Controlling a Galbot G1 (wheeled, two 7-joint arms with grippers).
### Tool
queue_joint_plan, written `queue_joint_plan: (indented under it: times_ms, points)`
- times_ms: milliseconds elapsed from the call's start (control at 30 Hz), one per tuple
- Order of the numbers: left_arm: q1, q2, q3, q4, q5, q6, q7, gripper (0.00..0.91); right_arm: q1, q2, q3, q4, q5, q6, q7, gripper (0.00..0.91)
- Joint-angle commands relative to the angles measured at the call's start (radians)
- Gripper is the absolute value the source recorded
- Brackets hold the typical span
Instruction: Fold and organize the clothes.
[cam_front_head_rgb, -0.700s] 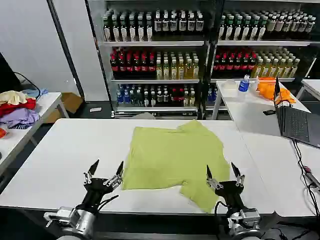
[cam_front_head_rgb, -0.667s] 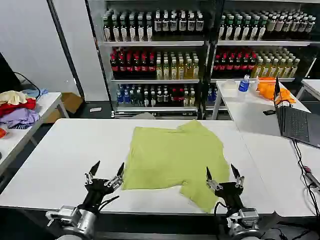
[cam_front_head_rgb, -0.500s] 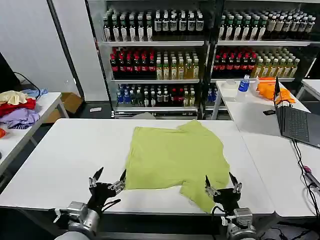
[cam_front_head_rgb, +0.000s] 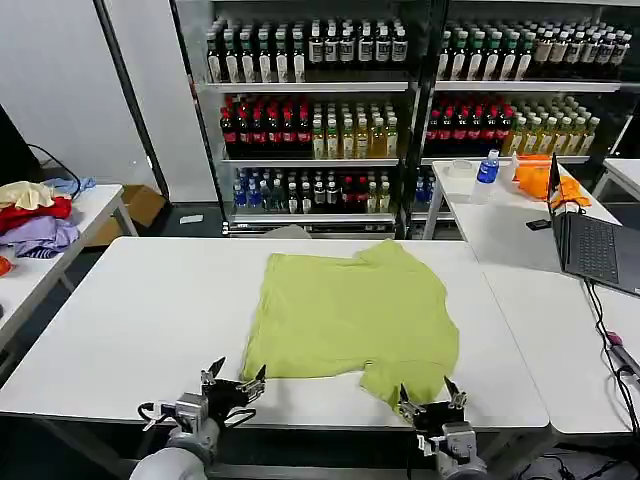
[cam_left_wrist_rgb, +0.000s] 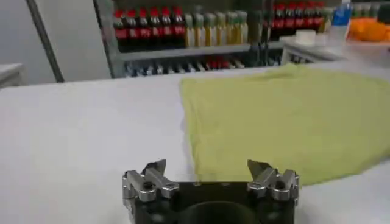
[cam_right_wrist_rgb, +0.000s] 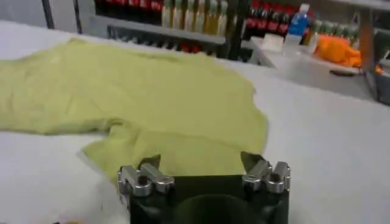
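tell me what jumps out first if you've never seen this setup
A lime-green T-shirt lies spread on the white table, one sleeve near the front edge. Both open grippers, left and right, sit at that edge. Behind, shelves of bottles fill the wall.

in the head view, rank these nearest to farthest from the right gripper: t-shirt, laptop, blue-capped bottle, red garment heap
From the right gripper, open at the table's near edge:
1. T-shirt, its near sleeve just ahead of the fingertips.
2. Laptop, on the right-hand table.
3. Blue-capped bottle, farther back on that table.
4. Red garment heap, far left side table.
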Motion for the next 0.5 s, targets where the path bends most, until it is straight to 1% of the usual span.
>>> queue_joint_plan:
  times_ms: [33, 67, 233, 500]
  points:
    - [-0.062, 0.007, 0.035, 0.092, 0.002, 0.034, -0.002, 0.020, 0.000, 0.002, -0.016, -0.027, 0.030, -0.029, 0.011, 0.081]
    - [-0.063, 0.008, 0.034, 0.095, 0.002, 0.034, -0.001, 0.020, 0.000, 0.002, -0.016, -0.027, 0.033, -0.028, 0.014, 0.000]
    - [-0.059, 0.008, 0.035, 0.094, -0.001, 0.035, -0.001, 0.020, -0.012, 0.005, -0.026, -0.020, 0.044, -0.028, 0.021, 0.000]
    - [-0.028, 0.004, 0.027, 0.083, -0.014, 0.034, 0.018, 0.020, -0.037, 0.000, -0.024, -0.001, 0.052, -0.028, 0.019, 0.000]
